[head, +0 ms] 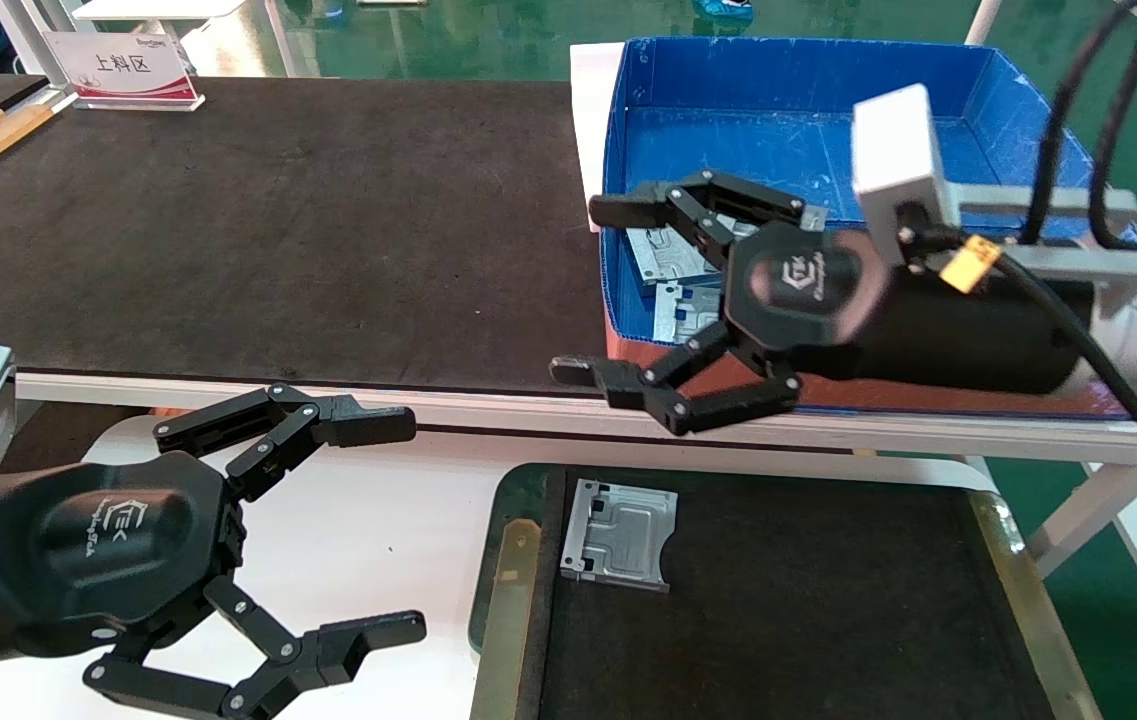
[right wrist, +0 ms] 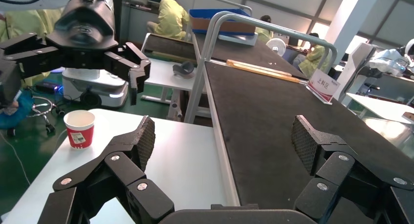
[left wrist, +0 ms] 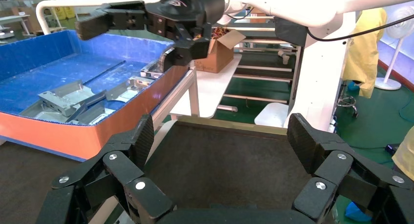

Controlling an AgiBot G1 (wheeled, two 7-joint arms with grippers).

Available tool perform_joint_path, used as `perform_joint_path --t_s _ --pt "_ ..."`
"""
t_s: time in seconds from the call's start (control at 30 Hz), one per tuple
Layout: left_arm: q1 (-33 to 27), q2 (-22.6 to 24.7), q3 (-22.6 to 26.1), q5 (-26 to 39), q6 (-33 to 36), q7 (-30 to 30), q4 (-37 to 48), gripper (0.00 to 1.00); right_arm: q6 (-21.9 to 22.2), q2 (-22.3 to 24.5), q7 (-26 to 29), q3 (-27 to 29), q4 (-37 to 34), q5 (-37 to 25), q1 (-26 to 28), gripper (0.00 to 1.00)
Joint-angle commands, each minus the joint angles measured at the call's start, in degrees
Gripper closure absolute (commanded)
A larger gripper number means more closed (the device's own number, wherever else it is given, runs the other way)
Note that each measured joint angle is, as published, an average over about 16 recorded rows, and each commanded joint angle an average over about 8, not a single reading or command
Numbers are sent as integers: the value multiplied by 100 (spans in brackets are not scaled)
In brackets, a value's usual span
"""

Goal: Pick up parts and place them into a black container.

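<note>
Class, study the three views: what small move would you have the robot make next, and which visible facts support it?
Probably lower the open, empty right gripper into the blue box onto a part. It hangs over the box's front corner where plates lie, while only one part lies in the black container. The left gripper, also open, sits idle over the white table.

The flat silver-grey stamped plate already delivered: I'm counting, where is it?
Head view: it lies in the black tray's far-left corner, alone.

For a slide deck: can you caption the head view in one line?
Open right gripper hovers at the blue box of parts; one part lies in the black container.
</note>
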Motion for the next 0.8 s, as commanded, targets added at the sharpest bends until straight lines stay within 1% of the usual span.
perform_joint_path --t_s 0.03,0.8 --pt "0 0 0 0 0 0 0 0 20 83 78 64 152 40 -120 0" --pt "0 0 0 0 0 0 0 0 248 1050 990 811 1921 507 -1521 0"
